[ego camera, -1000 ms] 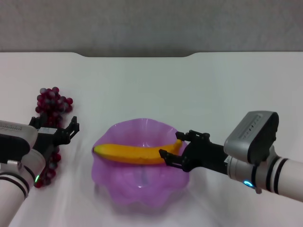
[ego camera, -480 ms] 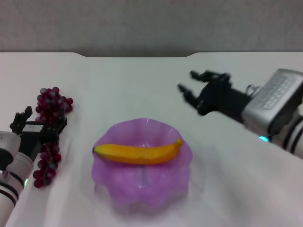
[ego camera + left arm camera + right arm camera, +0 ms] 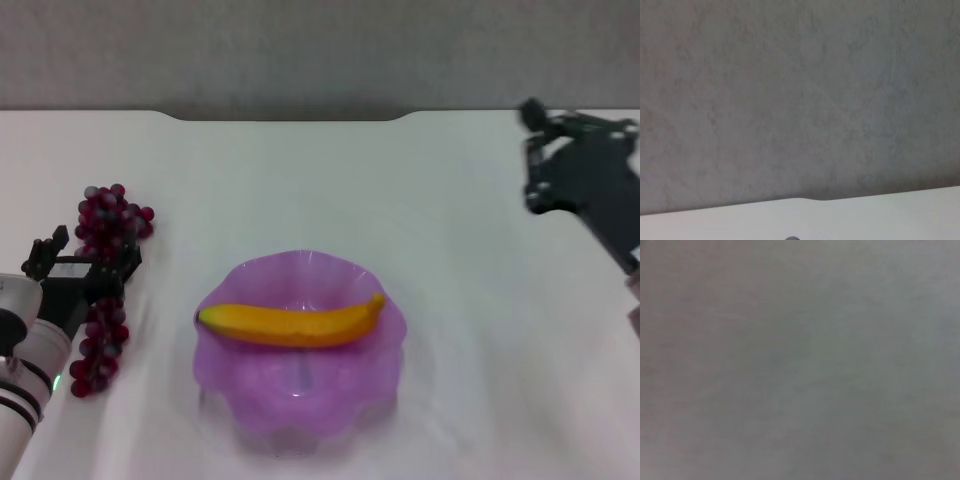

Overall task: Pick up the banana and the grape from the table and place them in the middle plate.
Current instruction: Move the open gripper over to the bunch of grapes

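Your left gripper sits right over the grape, fingers spread either side of the bunch; its long axis runs near-to-far along the table, so you close across it; it still lies on the table, left of the middle plate; the banana already lies crosswise in that plate; your right gripper hangs well apart at far right, fingers closing, empty.

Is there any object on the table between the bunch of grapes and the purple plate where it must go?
Nothing visible. Only bare white table lies between the dark red-purple grape bunch and the translucent purple scalloped plate. The yellow banana already lies across the plate. The left gripper hangs open over the bunch.
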You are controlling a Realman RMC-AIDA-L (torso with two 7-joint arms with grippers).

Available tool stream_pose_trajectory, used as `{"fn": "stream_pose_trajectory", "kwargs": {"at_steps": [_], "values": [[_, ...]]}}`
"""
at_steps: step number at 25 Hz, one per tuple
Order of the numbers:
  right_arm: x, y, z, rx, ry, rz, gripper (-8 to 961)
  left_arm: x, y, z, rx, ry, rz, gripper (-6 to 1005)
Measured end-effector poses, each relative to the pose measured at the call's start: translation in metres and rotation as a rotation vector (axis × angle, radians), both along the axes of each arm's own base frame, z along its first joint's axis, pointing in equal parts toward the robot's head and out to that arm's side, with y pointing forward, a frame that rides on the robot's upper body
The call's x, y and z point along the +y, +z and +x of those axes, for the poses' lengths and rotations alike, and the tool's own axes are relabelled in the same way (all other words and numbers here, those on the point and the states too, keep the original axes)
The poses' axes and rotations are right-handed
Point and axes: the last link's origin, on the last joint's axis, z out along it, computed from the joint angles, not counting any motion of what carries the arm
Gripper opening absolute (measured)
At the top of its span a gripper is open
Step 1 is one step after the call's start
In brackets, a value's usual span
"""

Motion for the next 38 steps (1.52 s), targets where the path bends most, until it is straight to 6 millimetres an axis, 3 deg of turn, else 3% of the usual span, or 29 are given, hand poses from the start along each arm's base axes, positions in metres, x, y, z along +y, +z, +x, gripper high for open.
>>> {"fn": "stream_pose_trajectory", "kwargs": {"at_steps": [6,10,15,24,38], "values": [[-0.021,0.013,0.032,0.115,-0.179,0.239,-5,0.001,0.003,-0.004,-0.028,0.035,0.020,792],[-0.046,0.018,0.060,0.230,-0.302,0.367,-1,0.004,0.002,-0.006,-0.035,0.057,0.006,790],[-0.070,0.012,0.077,0.269,-0.362,0.434,0,0.015,0.000,-0.005,-0.046,0.093,-0.032,787],[-0.069,0.004,0.071,0.263,-0.352,0.402,0,0.022,-0.004,-0.014,-0.008,0.151,-0.105,782],[-0.064,-0.006,0.057,0.270,-0.306,0.355,0,0.013,-0.009,-0.035,0.069,0.219,-0.181,775]]}}
